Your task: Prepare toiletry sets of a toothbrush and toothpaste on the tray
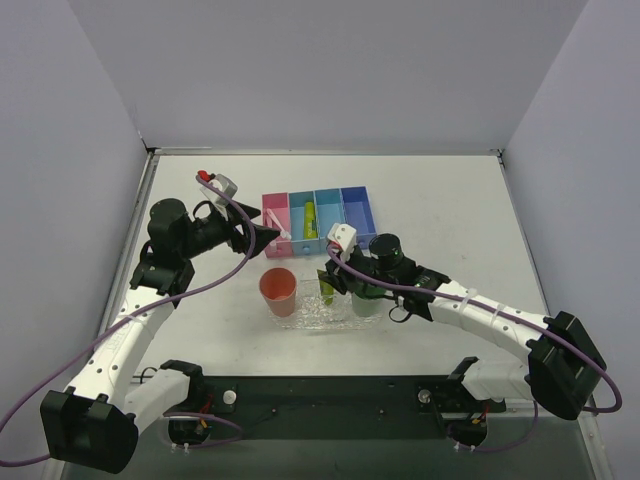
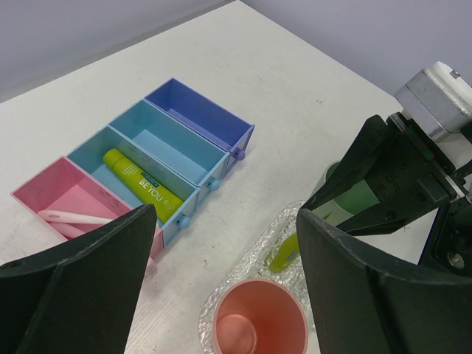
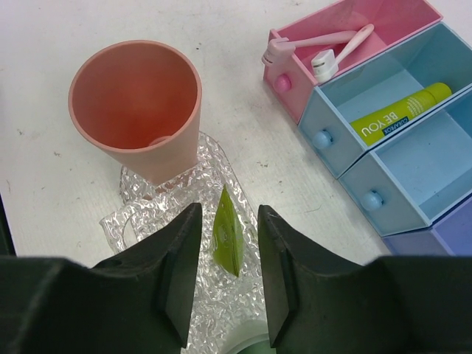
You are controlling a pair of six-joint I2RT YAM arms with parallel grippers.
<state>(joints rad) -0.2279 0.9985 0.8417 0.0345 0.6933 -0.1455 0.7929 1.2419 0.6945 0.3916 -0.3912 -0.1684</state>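
Observation:
A yellow-green toothpaste tube (image 3: 228,237) stands tilted on the clear bumpy tray (image 3: 140,215), flat end up. My right gripper (image 3: 228,214) is open around it, with a gap on each side. The tube also shows in the top view (image 1: 327,288) and the left wrist view (image 2: 285,254). A pink toothbrush (image 3: 341,43) lies in the pink bin (image 2: 44,193). A second tube (image 2: 144,184) lies in the neighbouring light blue bin. My left gripper (image 2: 225,221) is open and empty, above the table at the left side of the pink bin.
A pink cup (image 1: 278,290) stands on the tray's left end and a green cup (image 1: 367,302) on its right end, under my right wrist. The row of pink and blue bins (image 1: 345,205) sits just behind the tray.

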